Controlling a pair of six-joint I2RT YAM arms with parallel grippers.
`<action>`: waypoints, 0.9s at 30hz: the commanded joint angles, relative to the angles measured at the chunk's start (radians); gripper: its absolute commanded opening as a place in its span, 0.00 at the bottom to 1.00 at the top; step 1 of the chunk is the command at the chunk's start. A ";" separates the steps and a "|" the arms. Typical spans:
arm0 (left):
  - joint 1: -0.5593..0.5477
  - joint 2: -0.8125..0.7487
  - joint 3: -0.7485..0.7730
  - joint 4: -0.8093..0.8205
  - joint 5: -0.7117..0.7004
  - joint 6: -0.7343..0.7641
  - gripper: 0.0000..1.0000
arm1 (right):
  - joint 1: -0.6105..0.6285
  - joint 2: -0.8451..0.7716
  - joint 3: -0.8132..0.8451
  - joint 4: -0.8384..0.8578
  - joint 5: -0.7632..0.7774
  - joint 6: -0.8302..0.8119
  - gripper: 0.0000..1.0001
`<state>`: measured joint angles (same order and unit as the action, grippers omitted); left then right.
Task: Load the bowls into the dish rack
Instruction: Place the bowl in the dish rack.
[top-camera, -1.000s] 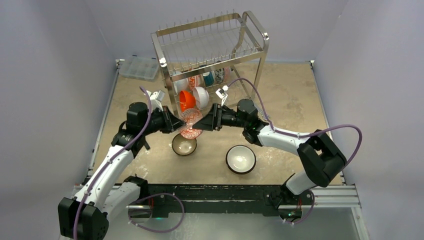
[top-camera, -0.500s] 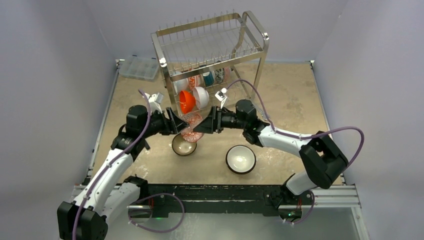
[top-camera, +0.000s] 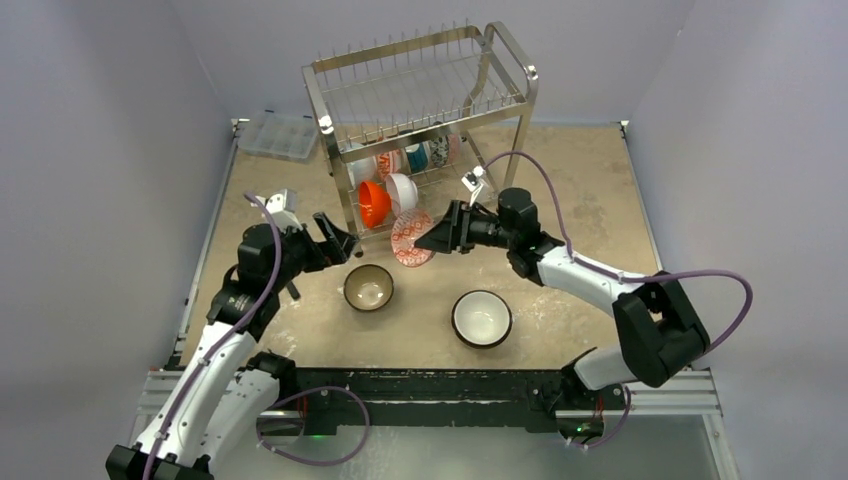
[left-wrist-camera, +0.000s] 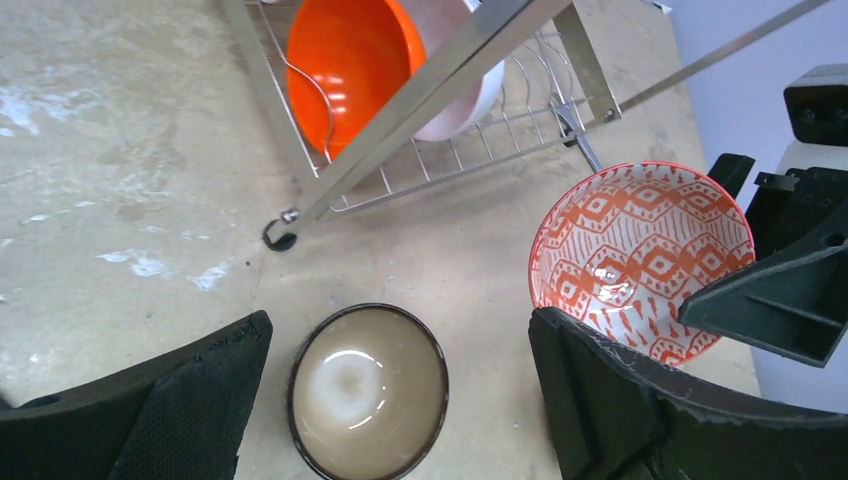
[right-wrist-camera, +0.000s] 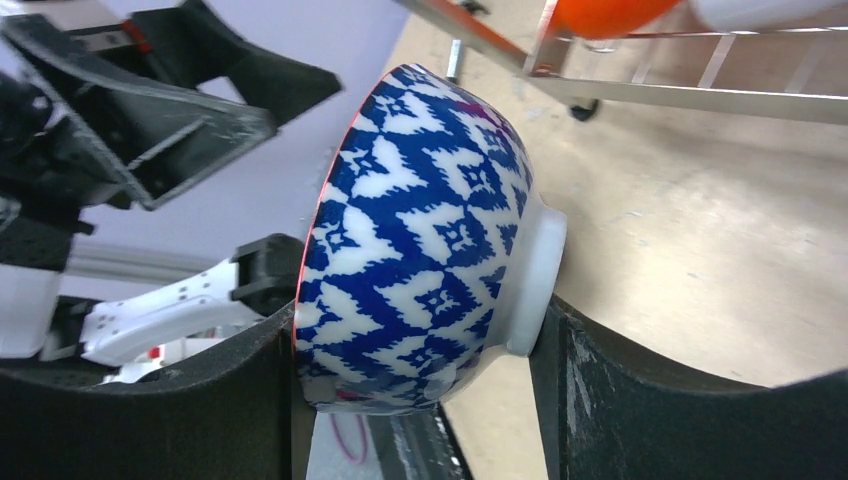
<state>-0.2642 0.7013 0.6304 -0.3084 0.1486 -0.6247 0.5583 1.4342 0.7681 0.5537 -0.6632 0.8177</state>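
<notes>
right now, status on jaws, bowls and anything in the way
Left jaws open, empty. Right jaws shut on patterned bowl, on edge at dish rack front. Tan bowl, white-lined bowl on table. Orange bowl in rack close by.

There is one dish rack (top-camera: 420, 90), and in its lower tier I count surely one orange bowl (top-camera: 373, 201) and one white bowl (top-camera: 403, 192); the bowls behind them are too crowded to count. In front of the rack are three more bowls: one patterned bowl (top-camera: 411, 237), one tan-inside bowl (top-camera: 368, 288) and one white-inside bowl (top-camera: 482, 318). Left of the rack is one clear compartment box (top-camera: 275, 133).
</notes>
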 joint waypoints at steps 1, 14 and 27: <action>-0.001 -0.023 0.031 -0.008 -0.080 0.058 0.99 | -0.050 -0.010 0.083 -0.152 0.018 -0.179 0.00; -0.001 -0.054 0.092 -0.107 -0.171 0.260 0.99 | -0.130 0.166 0.430 -0.432 0.264 -0.451 0.00; -0.002 -0.051 0.085 -0.105 -0.161 0.260 0.99 | -0.128 0.356 0.617 -0.468 0.514 -0.571 0.00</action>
<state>-0.2642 0.6598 0.7010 -0.4313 -0.0048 -0.3813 0.4274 1.7748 1.3159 0.0639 -0.2230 0.2848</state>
